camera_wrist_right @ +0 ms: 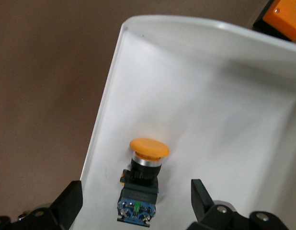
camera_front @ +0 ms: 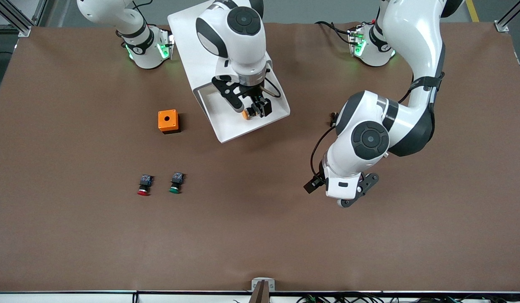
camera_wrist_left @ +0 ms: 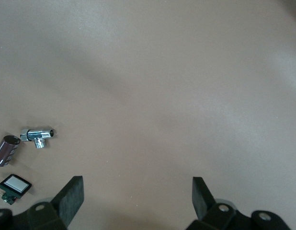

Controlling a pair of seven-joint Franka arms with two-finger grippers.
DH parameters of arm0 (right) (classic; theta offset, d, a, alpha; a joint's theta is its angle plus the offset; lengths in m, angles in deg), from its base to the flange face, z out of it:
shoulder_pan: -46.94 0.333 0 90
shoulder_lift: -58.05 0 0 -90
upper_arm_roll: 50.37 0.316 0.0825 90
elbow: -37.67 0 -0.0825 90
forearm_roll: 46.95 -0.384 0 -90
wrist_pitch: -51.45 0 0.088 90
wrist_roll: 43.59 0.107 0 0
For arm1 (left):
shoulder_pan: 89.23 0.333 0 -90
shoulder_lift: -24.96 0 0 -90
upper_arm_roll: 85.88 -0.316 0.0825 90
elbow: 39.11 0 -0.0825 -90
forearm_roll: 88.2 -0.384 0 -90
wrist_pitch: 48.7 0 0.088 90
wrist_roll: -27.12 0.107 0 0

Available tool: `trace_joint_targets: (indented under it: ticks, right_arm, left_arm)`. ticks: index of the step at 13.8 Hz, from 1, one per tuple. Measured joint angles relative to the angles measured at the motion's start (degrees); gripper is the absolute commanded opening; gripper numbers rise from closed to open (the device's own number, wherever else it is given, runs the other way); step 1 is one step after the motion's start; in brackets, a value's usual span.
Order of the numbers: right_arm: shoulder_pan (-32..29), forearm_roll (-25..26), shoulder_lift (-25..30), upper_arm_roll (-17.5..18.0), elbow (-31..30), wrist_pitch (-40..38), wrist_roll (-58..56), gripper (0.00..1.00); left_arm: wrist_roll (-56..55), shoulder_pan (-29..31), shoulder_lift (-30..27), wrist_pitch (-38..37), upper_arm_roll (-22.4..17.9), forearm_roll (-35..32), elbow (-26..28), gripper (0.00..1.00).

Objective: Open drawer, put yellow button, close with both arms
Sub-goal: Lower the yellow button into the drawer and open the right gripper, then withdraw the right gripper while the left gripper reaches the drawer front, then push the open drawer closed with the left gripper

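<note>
- Nearest the front camera, toward the right arm's end of the table, the red-capped button (camera_front: 144, 185) and the green-capped button (camera_front: 176, 183) lie side by side, untouched.
- The left gripper (camera_wrist_left: 138, 194) hangs spread and empty over bare brown table (camera_front: 260, 235) toward the left arm's end; this arm waits. Its wrist view shows a small chrome fitting (camera_wrist_left: 38, 137) and other small parts lying close by.
- Farther from the camera, an orange box (camera_front: 168, 121) sits beside the drawer (camera_front: 226, 126).
- The drawer is pulled open and the yellow button (camera_wrist_right: 141, 184) lies on its side inside, near one wall.
- The right gripper (camera_wrist_right: 137, 199) hovers over it, fingers spread and apart from the button, so placing looks done.
- Next, judging by this: lift the right gripper clear, then push the drawer front shut.
</note>
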Motion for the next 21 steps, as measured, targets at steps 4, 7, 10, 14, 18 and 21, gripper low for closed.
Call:
trace_joint_targets:
  ticks: [4, 7, 10, 14, 18, 21]
  right_arm:
    - [-4.54, -0.01, 0.18, -0.19, 2.71, -7.34, -11.76, 1.0]
    - [-8.81, -0.01, 1.38, -0.45, 3.7, -12.2, -22.81, 1.0]
    - [-15.28, -0.01, 4.25, -0.67, 4.06, -17.65, -35.88, 1.0]
    - [-25.0, -0.02, 8.25, -0.84, 4.07, -23.89, -52.52, 1.0]
    - [-32.33, 0.0, 10.13, -0.89, 4.04, -26.87, -64.91, 1.0]
    - [-36.01, 0.01, 10.69, -0.87, 4.03, -27.97, -70.88, 1.0]
  left_arm:
    - [0.0, -0.51, 0.0, 0.0, 2.19, 0.0, 0.04, 0.99]
    - [0.0, -0.95, 0.0, 0.0, 4.67, 0.0, 0.2, 0.99]
    - [-0.2, -3.1, 0.01, 0.0, 5.94, 0.0, 0.6, 0.99]
    - [-4.86, -9.07, 0.23, 0.0, 6.03, -0.07, 1.1, 0.99]
    - [-5.59, -13.45, 2.06, 0.16, 5.95, -0.13, 1.28, 0.99]
    - [-5.59, -15.04, 2.61, 0.36, 5.95, -0.15, 1.27, 0.99]
